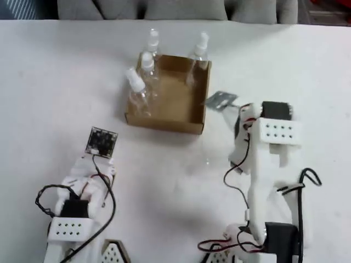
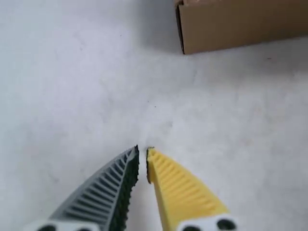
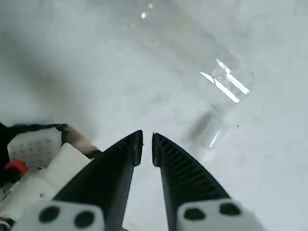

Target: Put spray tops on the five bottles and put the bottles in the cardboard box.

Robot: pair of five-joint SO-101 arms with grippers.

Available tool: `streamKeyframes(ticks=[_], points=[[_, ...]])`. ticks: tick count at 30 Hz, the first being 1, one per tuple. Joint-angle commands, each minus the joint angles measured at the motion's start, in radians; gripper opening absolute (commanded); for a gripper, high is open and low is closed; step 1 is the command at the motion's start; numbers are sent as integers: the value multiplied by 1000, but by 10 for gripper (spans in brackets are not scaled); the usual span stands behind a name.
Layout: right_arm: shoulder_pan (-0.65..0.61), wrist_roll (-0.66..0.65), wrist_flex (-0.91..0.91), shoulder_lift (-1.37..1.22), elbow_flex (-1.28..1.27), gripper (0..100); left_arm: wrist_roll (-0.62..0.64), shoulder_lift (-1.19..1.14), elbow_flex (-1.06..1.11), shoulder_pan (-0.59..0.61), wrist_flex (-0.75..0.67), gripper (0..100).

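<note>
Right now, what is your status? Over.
Left gripper, right gripper shut, empty. Four clear spray-topped bottles at brown cardboard box. Fifth clear bottle, it seems, lies on white table ahead of right gripper.

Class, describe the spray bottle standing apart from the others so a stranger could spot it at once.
Find the open cardboard box mid-table. Three spray-topped bottles crowd one side of it. The lone bottle stands by the opposite far corner, with no neighbour touching it.
</note>
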State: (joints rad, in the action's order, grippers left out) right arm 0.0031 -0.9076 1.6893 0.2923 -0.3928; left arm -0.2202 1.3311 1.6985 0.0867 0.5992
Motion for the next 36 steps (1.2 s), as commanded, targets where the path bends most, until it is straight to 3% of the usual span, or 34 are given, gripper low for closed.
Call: streamKeyframes(ticks=[1,6,12,19,26,36], points=[[-45,-61,1,39,-8,120,-9,22,2,10,9,41],[-87,-74,-22,30,-11,271,-9,22,2,10,9,41],[-205,-245,-30,30,-109,279,-9,22,2,10,6,41],[-229,-275,-251,28,-198,281,-9,22,2,10,5,41],[-263,-275,-328,28,-239,447,-9,22,2,7,3,41],[-274,-275,-443,-170,-236,420,-9,22,2,4,2,43]])
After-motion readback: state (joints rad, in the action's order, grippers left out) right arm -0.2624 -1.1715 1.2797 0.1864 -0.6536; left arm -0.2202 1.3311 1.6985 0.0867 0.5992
